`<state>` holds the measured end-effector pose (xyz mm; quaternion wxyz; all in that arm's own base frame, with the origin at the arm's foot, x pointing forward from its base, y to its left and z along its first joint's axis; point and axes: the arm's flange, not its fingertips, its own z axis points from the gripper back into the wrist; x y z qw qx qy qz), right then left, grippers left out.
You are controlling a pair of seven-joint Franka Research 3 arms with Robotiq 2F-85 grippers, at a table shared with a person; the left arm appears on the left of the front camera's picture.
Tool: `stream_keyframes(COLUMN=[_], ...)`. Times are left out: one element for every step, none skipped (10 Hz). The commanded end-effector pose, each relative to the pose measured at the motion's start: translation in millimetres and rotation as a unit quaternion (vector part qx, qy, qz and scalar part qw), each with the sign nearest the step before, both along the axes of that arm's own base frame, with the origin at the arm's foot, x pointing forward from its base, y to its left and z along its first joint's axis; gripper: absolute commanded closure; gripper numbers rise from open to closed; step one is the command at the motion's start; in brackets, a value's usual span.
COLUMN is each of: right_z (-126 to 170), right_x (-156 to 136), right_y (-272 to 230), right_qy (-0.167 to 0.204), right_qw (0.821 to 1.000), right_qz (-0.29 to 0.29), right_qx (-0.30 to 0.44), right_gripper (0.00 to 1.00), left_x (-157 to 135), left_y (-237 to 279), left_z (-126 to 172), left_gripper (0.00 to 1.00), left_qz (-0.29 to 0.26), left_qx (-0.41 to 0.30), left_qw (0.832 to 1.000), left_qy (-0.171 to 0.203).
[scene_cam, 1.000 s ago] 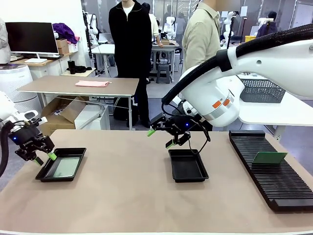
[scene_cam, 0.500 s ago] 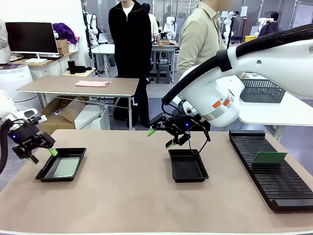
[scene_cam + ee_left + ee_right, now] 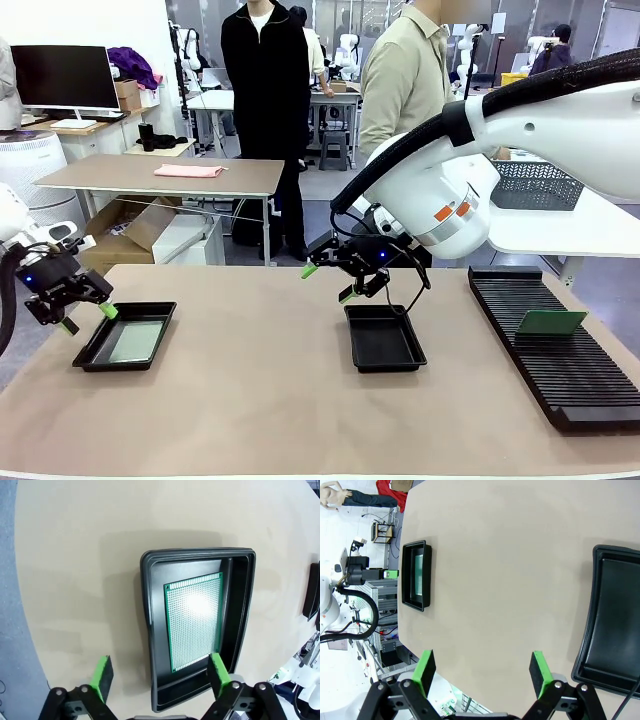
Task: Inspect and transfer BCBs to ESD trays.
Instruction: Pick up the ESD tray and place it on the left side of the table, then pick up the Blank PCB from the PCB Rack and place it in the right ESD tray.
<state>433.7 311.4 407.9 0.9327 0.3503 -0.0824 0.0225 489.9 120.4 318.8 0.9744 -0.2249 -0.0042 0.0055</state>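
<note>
One green BCB (image 3: 194, 623) lies flat in the left ESD tray (image 3: 100, 358), whose rim (image 3: 147, 630) runs up the middle of the left wrist view. My left gripper (image 3: 87, 318) hovers open just above that tray's left end, its green pads (image 3: 102, 676) straddling the near rim. The second ESD tray (image 3: 383, 340) sits mid-table with a bare floor (image 3: 617, 625). My right gripper (image 3: 328, 282) hangs open above and left of it, holding nothing. Another BCB (image 3: 550, 322) stands tilted in the black slotted rack (image 3: 560, 370).
The rack runs along the table's right side. A grey mesh basket (image 3: 536, 186) sits on a white side table behind it. Two people (image 3: 404, 80) stand beyond the far edge. Bare tabletop (image 3: 250, 380) lies between the trays.
My left gripper has lifted slightly and opened a little wider. The right arm has stayed still. The person in beige has edged left.
</note>
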Motion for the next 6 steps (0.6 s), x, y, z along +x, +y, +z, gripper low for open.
stream_keyframes(right_z=[0.7,0.7,0.7,0.7,0.7,0.7], right_x=[1.0,1.0,1.0,1.0,1.0,1.0], right_y=[2.9,2.9,2.9,2.9,2.9,2.9], right_qy=[0.006,0.006,0.006,0.006,0.006,0.006], right_qw=[1.000,1.000,1.000,1.000,1.000,1.000], right_qz=[-0.005,-0.005,-0.005,-0.005,-0.005,-0.005], right_qx=[-0.006,-0.006,-0.006,-0.006,-0.006,-0.006], right_gripper=[0.00,0.00,0.00,0.00,0.00,0.00], left_x=[0.4,0.4,0.4,0.4,0.4,0.4], left_y=[0.3,0.3,0.3,0.3,0.3,0.3], left_z=[0.0,0.0,0.0,0.0,0.0,0.0], left_gripper=[0.00,0.00,0.00,0.00,0.00,0.00], left_qz=[-0.002,-0.002,-0.002,-0.002,-0.002,-0.002], left_qx=[0.000,0.000,0.000,0.000,0.000,0.000], left_qw=[1.000,1.000,1.000,1.000,1.000,1.000], left_qy=[-0.003,-0.003,-0.003,-0.003,-0.003,-0.003])
